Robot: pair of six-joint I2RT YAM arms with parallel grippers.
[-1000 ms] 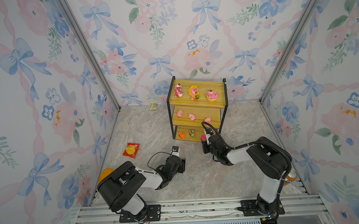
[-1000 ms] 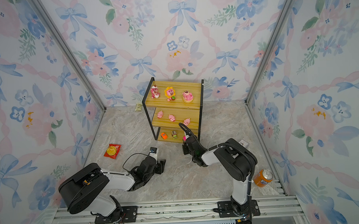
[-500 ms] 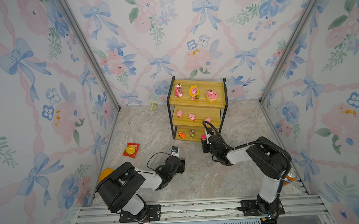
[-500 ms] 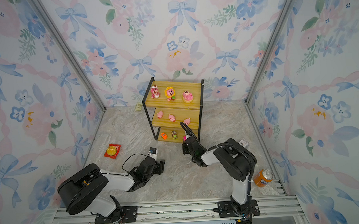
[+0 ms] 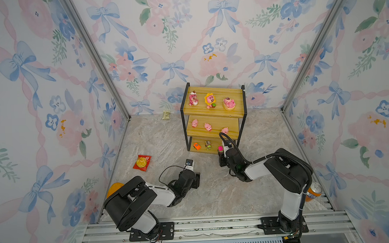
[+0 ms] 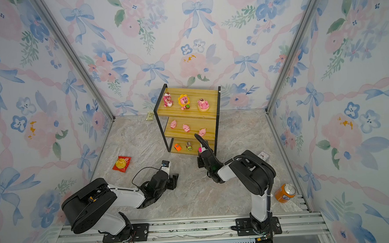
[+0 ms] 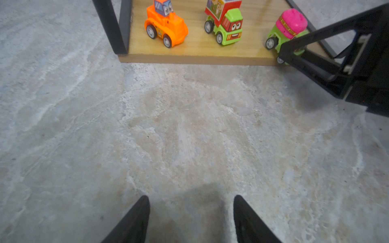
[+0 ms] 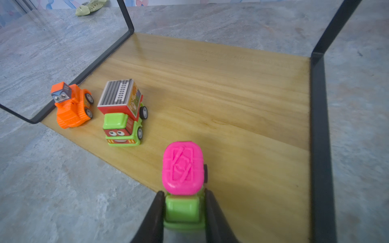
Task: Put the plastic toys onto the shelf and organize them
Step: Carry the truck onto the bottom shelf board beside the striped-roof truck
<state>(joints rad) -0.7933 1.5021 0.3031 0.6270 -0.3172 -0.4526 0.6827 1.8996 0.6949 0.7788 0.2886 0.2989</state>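
Observation:
The shelf point(image 5: 217, 92) point(image 6: 192, 92) stands at the back of the floor. Three pink bear figurines point(image 5: 209, 100) are on its top board and three pink pigs point(image 5: 208, 126) on the middle one. On the bottom board point(image 8: 231, 94) an orange car point(image 8: 71, 109) and a grey-green truck point(image 8: 123, 117) stand side by side. My right gripper point(image 8: 183, 191) point(image 5: 221, 151) is shut on the pink-green car point(image 8: 182, 168) point(image 7: 289, 21) at that board's front right corner. The left gripper point(image 7: 191, 196) point(image 5: 197, 176) hovers low over bare floor in front of the shelf, open and empty.
A red snack packet point(image 5: 142, 162) lies on the floor left of the shelf. A small green wrapper point(image 5: 165, 114) sits by the back wall. An orange soda can point(image 6: 285, 191) stands near the right arm's base, and a small white card point(image 6: 264, 155) lies behind that arm.

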